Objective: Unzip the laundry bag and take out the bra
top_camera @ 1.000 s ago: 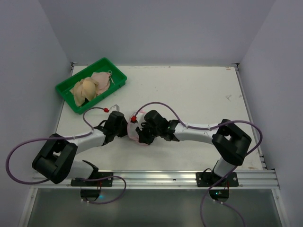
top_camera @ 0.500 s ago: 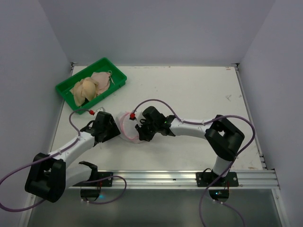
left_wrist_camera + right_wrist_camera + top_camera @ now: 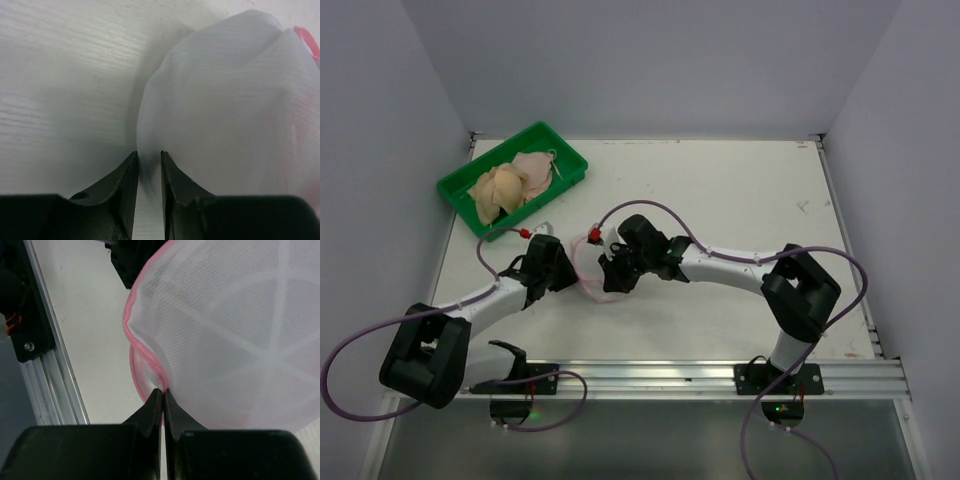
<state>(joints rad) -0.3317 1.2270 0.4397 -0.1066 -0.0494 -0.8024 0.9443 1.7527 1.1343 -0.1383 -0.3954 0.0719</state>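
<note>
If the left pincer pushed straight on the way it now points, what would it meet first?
The laundry bag. Its white mesh sits right at the tips of the left pincer, not nipped between them, and fills the path ahead. How deep the bag runs beyond that is unclear from this view.

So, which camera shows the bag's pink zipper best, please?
Right wrist: the zipper runs close and sharp along the bag's rim. Left wrist shows mostly mesh; the top view shows it tiny.

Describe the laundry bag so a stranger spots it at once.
On the white table, look where the left gripper and right gripper meet. The laundry bag between them is a white mesh pouch with pink trim, unlike the green tray.
</note>
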